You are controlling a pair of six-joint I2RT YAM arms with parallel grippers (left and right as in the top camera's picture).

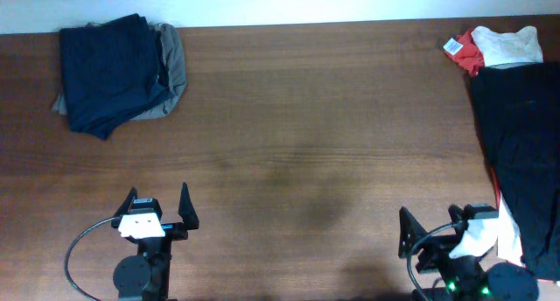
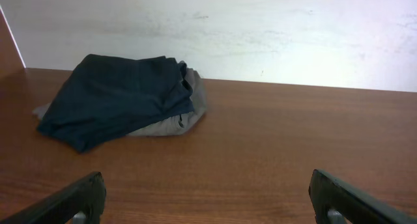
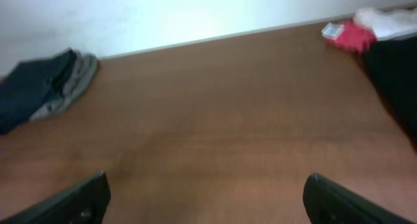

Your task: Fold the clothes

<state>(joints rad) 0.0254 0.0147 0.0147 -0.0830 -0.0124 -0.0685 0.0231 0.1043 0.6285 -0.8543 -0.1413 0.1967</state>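
Brown table (image 1: 306, 117) bears folded navy shorts (image 1: 109, 69) far left, both arms' jaws spread empty.

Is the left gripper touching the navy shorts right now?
Apart. The overhead view shows a wide stretch of bare table between the left gripper, jaws open, and the navy shorts at the far edge.
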